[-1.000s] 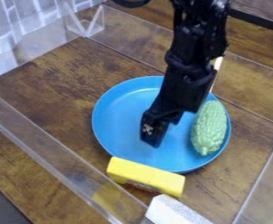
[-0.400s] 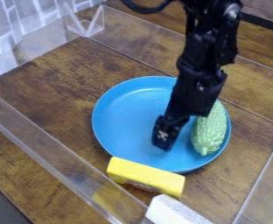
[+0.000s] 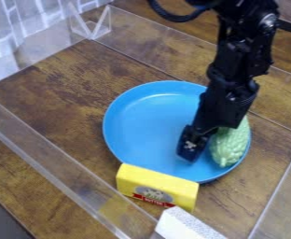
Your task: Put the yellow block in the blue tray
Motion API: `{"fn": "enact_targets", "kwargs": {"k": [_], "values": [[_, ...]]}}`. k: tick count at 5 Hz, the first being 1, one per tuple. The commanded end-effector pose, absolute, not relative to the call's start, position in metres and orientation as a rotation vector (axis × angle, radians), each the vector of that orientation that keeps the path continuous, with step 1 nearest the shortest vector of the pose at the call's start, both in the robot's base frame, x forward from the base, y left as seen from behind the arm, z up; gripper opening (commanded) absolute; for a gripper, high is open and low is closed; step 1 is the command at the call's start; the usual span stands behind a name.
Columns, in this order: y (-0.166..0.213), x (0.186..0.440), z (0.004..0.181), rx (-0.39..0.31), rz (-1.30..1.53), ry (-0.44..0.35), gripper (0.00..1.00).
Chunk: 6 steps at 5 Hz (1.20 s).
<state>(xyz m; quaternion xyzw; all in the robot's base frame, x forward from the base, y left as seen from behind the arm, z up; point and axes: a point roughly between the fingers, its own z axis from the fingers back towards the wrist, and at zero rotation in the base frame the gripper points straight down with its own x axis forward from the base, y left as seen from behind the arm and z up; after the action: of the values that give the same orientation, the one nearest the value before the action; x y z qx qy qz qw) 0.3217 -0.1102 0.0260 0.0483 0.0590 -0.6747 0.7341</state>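
Shifted since the earlier frame: our gripper (image 3: 200, 147), now nearer the green lump (image 3: 229, 142) at the tray's three o'clock. Jaws spread, nothing held. Yellow block (image 3: 157, 186) sits outside the blue tray (image 3: 128, 130), at six o'clock. Approach stage, we judge; next, align above the block.

From my camera I see a brown wood-grained tabletop (image 3: 46, 101) with darker streaks, a clear plastic panel (image 3: 42, 149) running diagonally along its near left side. At the upper left, I make out a whitish, translucent grid-patterned surface (image 3: 30, 23), its exact nature unclear to me. Pale light glints on the clear panel, and a dark area (image 3: 1, 222) fills the lower left corner of my view.
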Motion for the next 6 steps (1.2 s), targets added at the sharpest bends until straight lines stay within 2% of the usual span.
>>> {"fn": "enact_targets", "kwargs": {"k": [1,3,6], "values": [[-0.112,0.319,0.040,0.121,-1.485,0.093,1.00],[-0.102,0.319,0.049,0.128,-1.498,0.096,1.00],[-0.024,0.313,0.063,0.134,-1.445,0.107,1.00]]}}
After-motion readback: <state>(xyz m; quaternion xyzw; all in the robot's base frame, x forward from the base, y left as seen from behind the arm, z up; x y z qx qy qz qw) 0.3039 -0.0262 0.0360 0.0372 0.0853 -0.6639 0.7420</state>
